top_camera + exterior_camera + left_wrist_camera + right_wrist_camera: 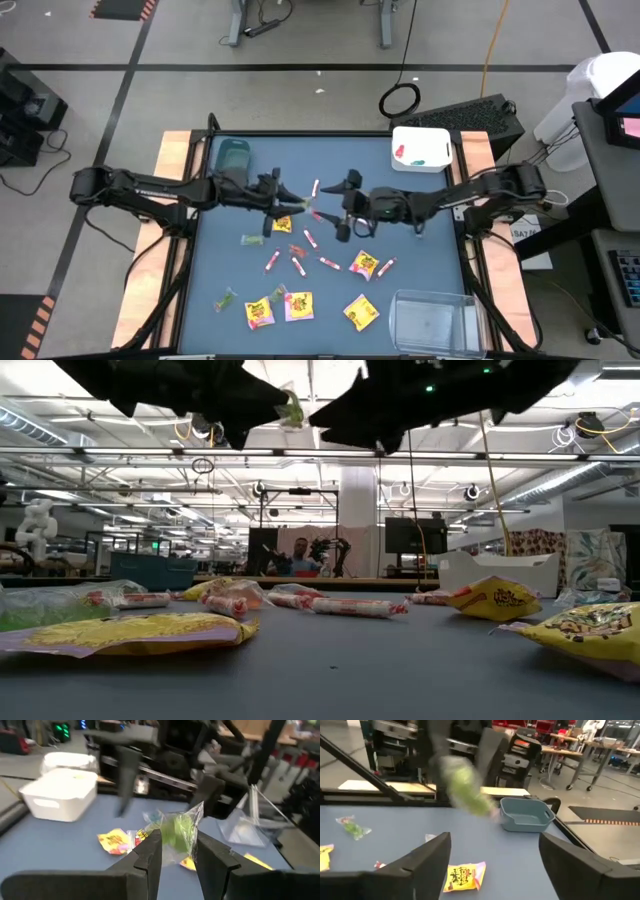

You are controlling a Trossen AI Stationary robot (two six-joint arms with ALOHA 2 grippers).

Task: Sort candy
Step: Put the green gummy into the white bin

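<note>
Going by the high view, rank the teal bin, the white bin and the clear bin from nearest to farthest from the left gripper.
Measured from the left gripper, holding a green wrapped candy above mid-table:
1. Teal bin: nearest, at the table's far left corner.
2. White bin: farther, at the far right corner.
3. Clear bin: farthest, at the near right corner.
</note>
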